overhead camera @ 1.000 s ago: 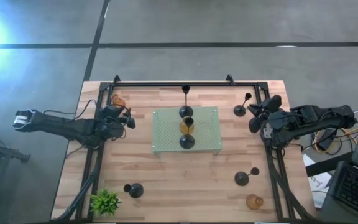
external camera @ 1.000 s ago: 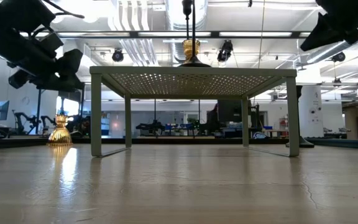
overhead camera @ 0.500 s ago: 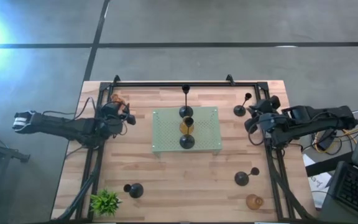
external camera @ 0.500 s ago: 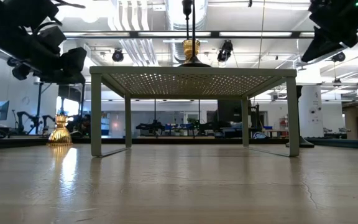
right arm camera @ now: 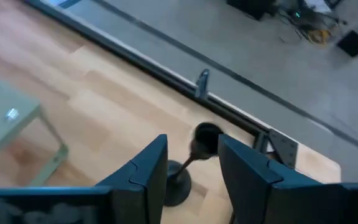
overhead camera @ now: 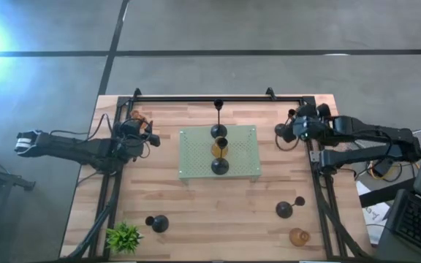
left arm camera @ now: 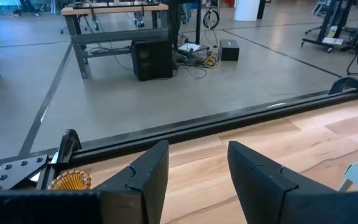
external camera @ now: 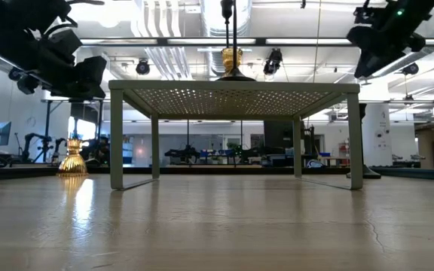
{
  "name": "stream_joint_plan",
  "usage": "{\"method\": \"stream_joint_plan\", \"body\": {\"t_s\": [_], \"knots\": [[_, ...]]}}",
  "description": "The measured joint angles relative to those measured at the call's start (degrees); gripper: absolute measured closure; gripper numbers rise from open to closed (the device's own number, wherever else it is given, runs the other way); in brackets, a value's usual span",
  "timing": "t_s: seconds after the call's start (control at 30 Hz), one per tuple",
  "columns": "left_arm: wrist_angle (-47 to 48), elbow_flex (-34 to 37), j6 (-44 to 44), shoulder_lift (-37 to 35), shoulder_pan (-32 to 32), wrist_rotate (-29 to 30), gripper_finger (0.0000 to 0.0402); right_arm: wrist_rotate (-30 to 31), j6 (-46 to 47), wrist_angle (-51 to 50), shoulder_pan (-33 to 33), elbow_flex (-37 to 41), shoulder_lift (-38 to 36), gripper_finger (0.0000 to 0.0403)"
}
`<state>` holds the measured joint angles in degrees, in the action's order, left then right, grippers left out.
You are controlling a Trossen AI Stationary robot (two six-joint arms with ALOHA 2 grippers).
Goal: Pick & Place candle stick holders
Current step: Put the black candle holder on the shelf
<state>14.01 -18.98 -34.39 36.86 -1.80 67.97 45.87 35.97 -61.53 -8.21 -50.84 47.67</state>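
Note:
A black holder [right arm camera: 205,134] with a thin stem stands on its round base [right arm camera: 176,180] at the table's far right. My right gripper [right arm camera: 191,165] is open above it, one finger on either side of the stem's top, and it also shows in the high view [overhead camera: 291,130]. My left gripper [overhead camera: 149,136] is open and empty at the far left, near an amber holder [left arm camera: 70,180]. Two black holders [overhead camera: 218,131] [overhead camera: 220,166] and an amber one [overhead camera: 220,147] stand on the pale green perforated stand [overhead camera: 243,157].
A black holder [overhead camera: 157,223] and a green plant [overhead camera: 124,236] stand at the near left. Another black holder [overhead camera: 284,210] and an amber one [overhead camera: 298,236] stand at the near right. A black rail [overhead camera: 218,98] runs along the far edge.
My right gripper has gone toward the table's far edge and left, over the black holder at the far right, opening from nearly shut. My left gripper has shifted a little toward the far edge.

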Motion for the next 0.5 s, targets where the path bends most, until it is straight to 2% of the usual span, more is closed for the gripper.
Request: {"method": "stream_joint_plan", "body": {"t_s": [0.33, 0.5], "knots": [[-0.05, -0.02, -0.13, -0.04, 0.00, -3.69, 0.0232, -11.62, -7.46, 0.08, -12.53, -2.55, 3.01, 0.0240], [-0.05, -0.04, -0.13, -0.04, 0.00, -3.96, 0.0232, -13.37, -11.71, 0.41, -15.81, -2.53, 4.86, 0.0236]]}}
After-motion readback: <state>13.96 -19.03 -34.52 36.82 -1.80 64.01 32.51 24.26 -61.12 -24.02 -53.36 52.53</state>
